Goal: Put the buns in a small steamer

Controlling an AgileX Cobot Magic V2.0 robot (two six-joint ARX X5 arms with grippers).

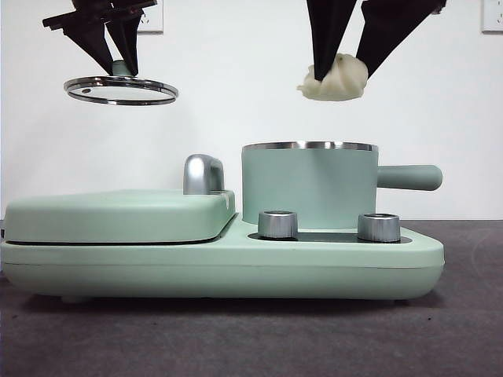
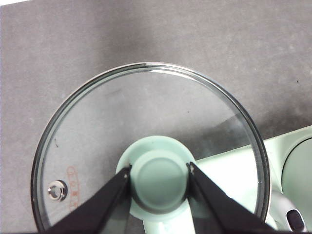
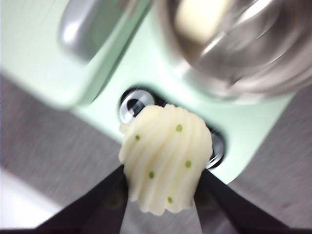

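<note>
Ridged, green-dotted bun (image 3: pixel 165 158) between right gripper (image 3: pixel 163 187) jaws

The bun (image 1: pixel 334 78) is held above the steamer (image 1: pixel 309 187), right of the raised lid (image 1: pixel 121 89); the griddle (image 1: pixel 118 215) is set left of the steamer

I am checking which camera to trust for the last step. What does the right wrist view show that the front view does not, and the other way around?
Only the right wrist view shows inside the small steamer: a cream bun already lies there, blurred. It also shows the held bun's ridges and green dots.

Only the front view shows the left claw holding the glass lid high above the flat griddle section, and the steamer's side handle.

Both show the right claw shut on the ridged bun in the air near the steamer, and the two steel knobs.
</note>
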